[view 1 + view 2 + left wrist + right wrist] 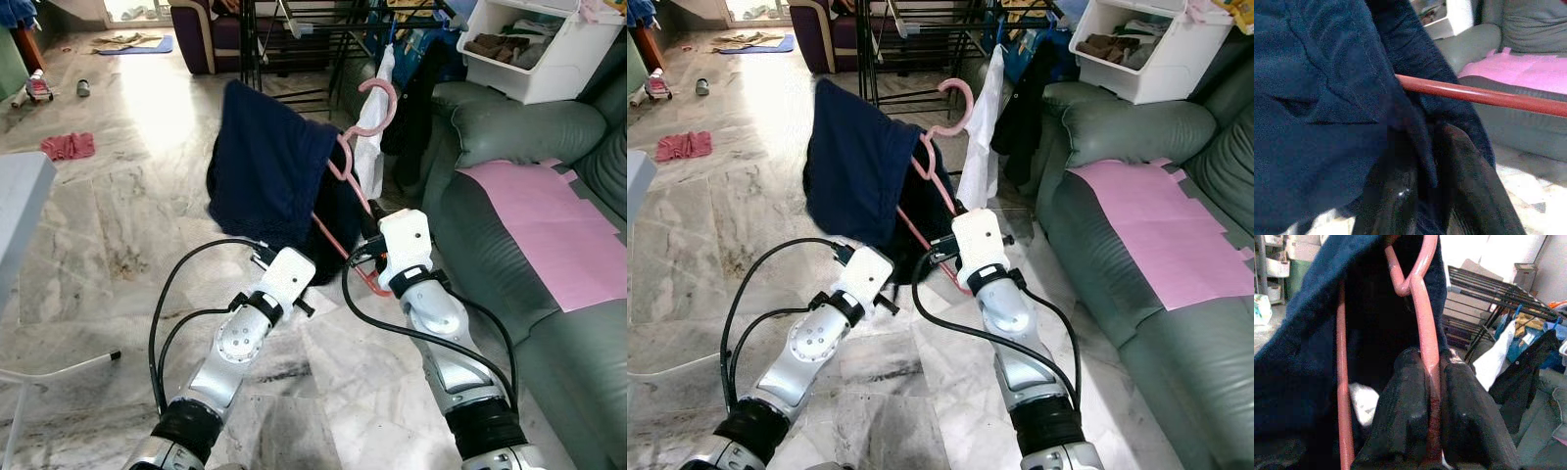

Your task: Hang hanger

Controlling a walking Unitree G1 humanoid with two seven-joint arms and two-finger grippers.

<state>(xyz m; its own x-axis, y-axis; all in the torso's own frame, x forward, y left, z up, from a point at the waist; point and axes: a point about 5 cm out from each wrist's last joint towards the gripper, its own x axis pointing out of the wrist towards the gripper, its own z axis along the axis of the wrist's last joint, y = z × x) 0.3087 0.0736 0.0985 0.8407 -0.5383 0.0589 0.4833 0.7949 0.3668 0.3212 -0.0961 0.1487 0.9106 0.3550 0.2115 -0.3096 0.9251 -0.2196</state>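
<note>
A pink plastic hanger (pixel 364 125) stands tilted in front of me, its hook uppermost, with a dark navy garment (pixel 269 176) draped over its left shoulder. My right gripper (pixel 1432 396) is shut on the hanger's bar (pixel 1426 342), which runs up between the two black fingers (pixel 1469 416). My left gripper (pixel 1427 196) is shut on a fold of the navy garment (pixel 1322 98) low on its hem, just under the hanger's red bar (pixel 1484 95). Both silver arms (pixel 245 333) reach forward from below.
A grey-green sofa (pixel 509 147) with a pink sheet (pixel 558 220) runs along the right. A black drying rack (pixel 323 39) with hung clothes stands behind the hanger. A white bin (pixel 539 49) sits on the sofa's arm. A red cloth (pixel 67 146) lies on the marble floor.
</note>
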